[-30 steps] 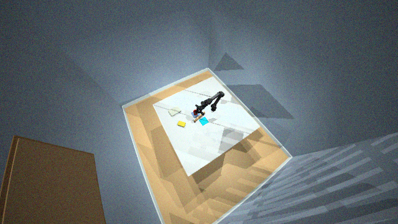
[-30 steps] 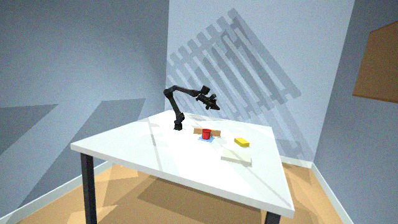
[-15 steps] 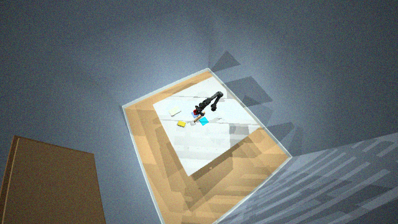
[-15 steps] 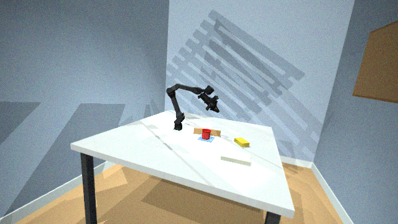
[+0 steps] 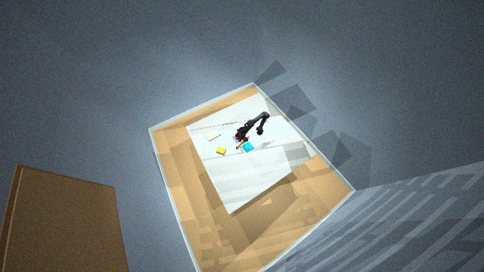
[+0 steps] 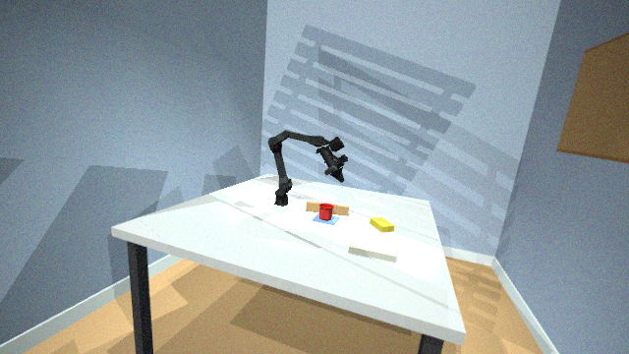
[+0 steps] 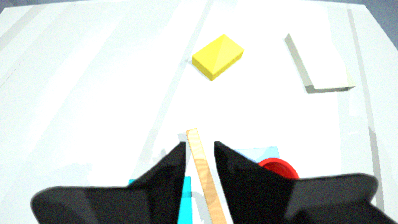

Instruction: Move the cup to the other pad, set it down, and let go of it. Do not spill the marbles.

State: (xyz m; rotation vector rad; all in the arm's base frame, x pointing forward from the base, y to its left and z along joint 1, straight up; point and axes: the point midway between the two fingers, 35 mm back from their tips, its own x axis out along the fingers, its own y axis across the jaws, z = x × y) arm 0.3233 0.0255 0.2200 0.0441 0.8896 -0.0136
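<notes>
A red cup stands upright on the blue pad. No marbles can be made out in it. The other pad, cyan, lies across a low wooden bar from the cup; the exterior view does not show this pad. My gripper is high above the table, pointing down at a slant. Its fingers stand a small gap apart with nothing between them. In the wrist view the cup is partly hidden behind the right finger.
A yellow block lies beyond the bar. A flat cream block lies farther to the side, past the blue pad. The bar stands on the table between the two pads.
</notes>
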